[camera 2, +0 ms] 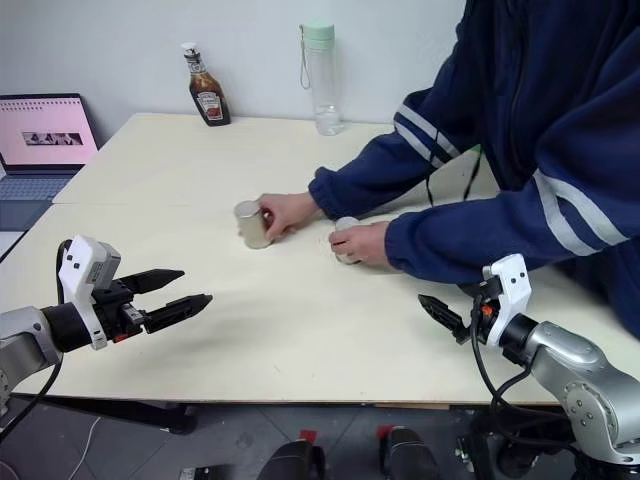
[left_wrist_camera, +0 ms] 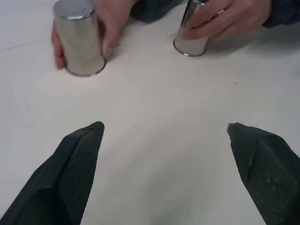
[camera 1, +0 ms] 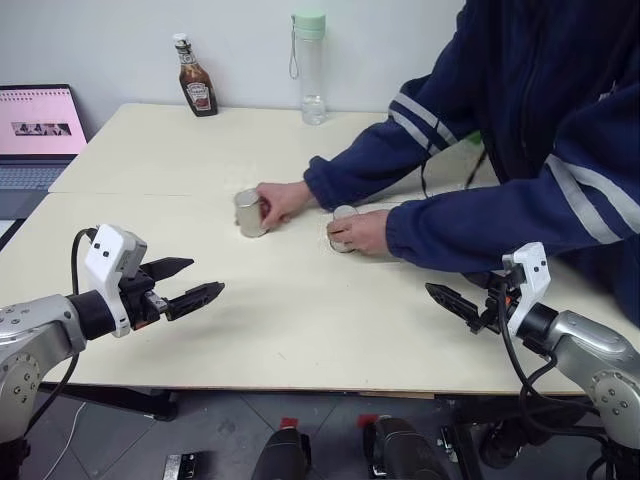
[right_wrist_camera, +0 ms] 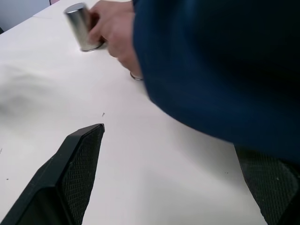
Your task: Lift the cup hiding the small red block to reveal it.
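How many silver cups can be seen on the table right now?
2. One cup stands upside down under the person's hand on the robot's left; the second cup is mostly covered by the other hand.

2 hands [left_wrist_camera: 101, 28] gripping 2 cups [left_wrist_camera: 79, 40], claw [left_wrist_camera: 164, 133] spread

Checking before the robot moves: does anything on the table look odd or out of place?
Yes: a person's hands grip two upside-down cups, so neither is free to lift. Nothing spilled or damaged.
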